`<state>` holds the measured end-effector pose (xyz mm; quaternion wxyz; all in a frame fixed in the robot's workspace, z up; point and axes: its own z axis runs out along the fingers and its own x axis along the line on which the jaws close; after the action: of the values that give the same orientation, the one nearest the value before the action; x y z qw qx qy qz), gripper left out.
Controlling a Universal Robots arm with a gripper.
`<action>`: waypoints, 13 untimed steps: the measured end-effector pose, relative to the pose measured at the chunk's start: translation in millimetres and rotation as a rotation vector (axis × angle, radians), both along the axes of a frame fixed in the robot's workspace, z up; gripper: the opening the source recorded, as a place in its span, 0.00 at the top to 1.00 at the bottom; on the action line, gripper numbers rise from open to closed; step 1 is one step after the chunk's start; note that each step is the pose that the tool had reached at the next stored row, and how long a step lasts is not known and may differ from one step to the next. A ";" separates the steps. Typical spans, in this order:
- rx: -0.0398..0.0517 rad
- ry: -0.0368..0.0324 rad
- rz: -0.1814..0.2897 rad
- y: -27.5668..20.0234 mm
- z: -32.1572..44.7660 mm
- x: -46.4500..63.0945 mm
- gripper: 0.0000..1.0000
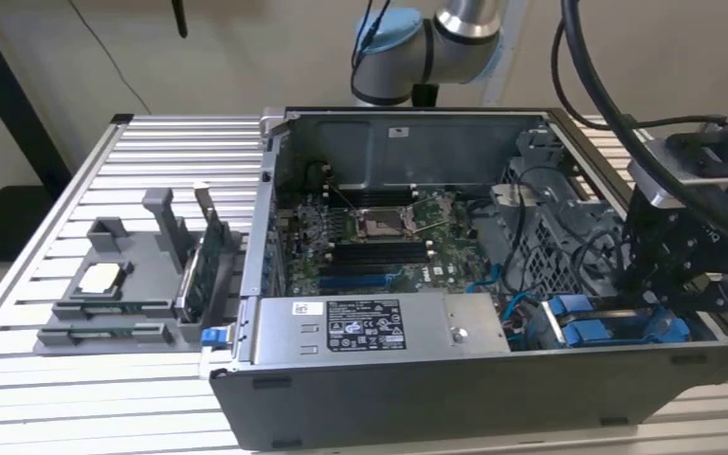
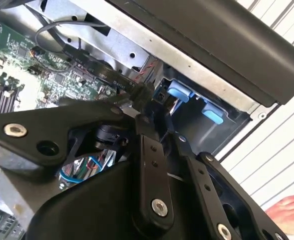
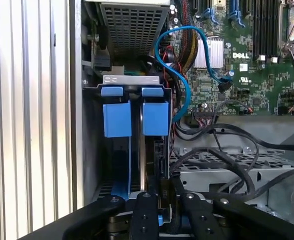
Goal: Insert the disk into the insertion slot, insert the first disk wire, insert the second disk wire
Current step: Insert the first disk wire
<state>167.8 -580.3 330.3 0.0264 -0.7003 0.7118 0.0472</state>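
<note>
I see the black arm-mounted gripper (image 1: pixel 663 301) lowered into the open dark-grey computer case (image 1: pixel 465 398), at the exterior view's right. Jaw state: it is nearly closed, clamped on something.

In the first wrist view the gripper (image 3: pixel 166 197) sits at one end of the flat disk (image 3: pixel 156 119), which is framed in a bright blue plastic carrier. The disk stands on edge inside the narrow insertion slot (image 3: pixel 130 79) of the grey metal drive cage, just beside a second blue carrier (image 3: pixel 116 120).

A light-blue data cable (image 3: pixel 187 95) loops between the cage and the green motherboard (image 3: pixel 247 75). The grey labelled power-supply box (image 1: pixel 364 327) lies near the cage. The case rests on a ribbed metal table (image 1: pixel 149 152). In the second wrist view a person's hand (image 2: pixel 287 210) shows over the table slats, outside the case.
</note>
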 end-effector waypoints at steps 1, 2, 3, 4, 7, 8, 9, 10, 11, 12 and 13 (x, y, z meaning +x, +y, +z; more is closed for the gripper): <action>-0.0001 0.0000 0.000 0.0 0.4 0.0 0.73; -0.0001 0.0001 0.000 0.0 1.5 0.0 0.73; -0.0003 0.0001 0.000 0.0 3.3 0.0 0.73; -0.0002 0.0002 0.000 -0.1 5.2 0.0 0.73; -0.0005 0.0002 0.000 0.0 12.9 0.0 0.73; -0.0005 0.0003 0.000 0.0 15.7 0.0 0.73; -0.0006 0.0003 0.000 0.0 18.1 0.0 0.73; -0.0006 0.0003 0.000 -0.1 20.3 0.0 0.73; -0.0006 0.0003 0.000 0.0 22.4 0.0 0.73; -0.0006 0.0003 0.000 0.0 24.2 0.0 0.73; -0.0005 0.0003 0.000 0.0 25.9 0.0 0.73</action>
<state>167.8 -580.3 356.2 0.0261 -0.7003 0.7118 0.0471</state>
